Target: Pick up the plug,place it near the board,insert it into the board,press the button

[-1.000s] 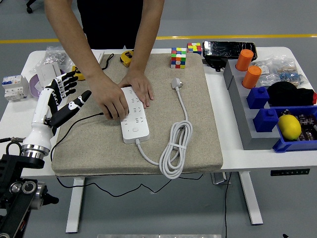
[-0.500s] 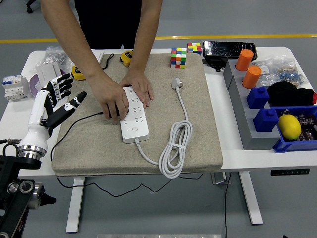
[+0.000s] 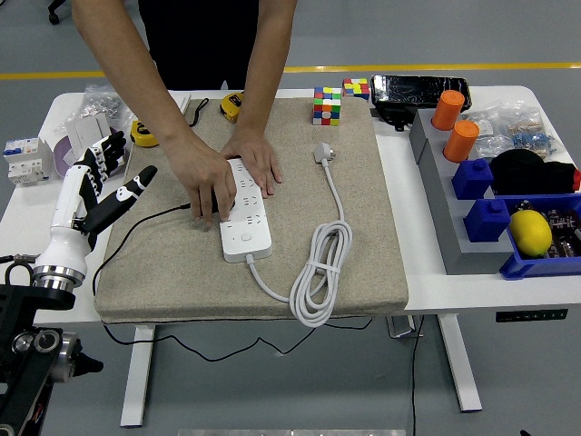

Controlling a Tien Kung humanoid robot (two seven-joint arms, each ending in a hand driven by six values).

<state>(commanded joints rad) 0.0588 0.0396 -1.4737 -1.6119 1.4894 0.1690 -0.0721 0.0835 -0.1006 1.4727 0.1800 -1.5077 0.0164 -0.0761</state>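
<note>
A white power strip [image 3: 246, 225] lies on the beige mat [image 3: 363, 227], and both of a person's hands [image 3: 209, 182] rest on its far end. The strip's own white plug [image 3: 323, 153] lies on the mat to its right, with the white cable looping down to a coil [image 3: 318, 277]. A thin black cord [image 3: 150, 221] runs from under the person's hand to the left. My left hand [image 3: 104, 182] hovers over the mat's left edge, fingers spread, holding nothing. My right hand is out of view.
A Rubik's cube [image 3: 327, 104] and a yellow tape measure [image 3: 232, 105] sit at the back. Grey and blue bins [image 3: 481, 218] with orange cups [image 3: 448, 109] and a lemon [image 3: 531, 232] stand at right. Bags and a breaker [image 3: 25, 159] crowd the left.
My left hand has moved only slightly to the left, away from the person's hand. The person's hands shifted a little on the strip.
</note>
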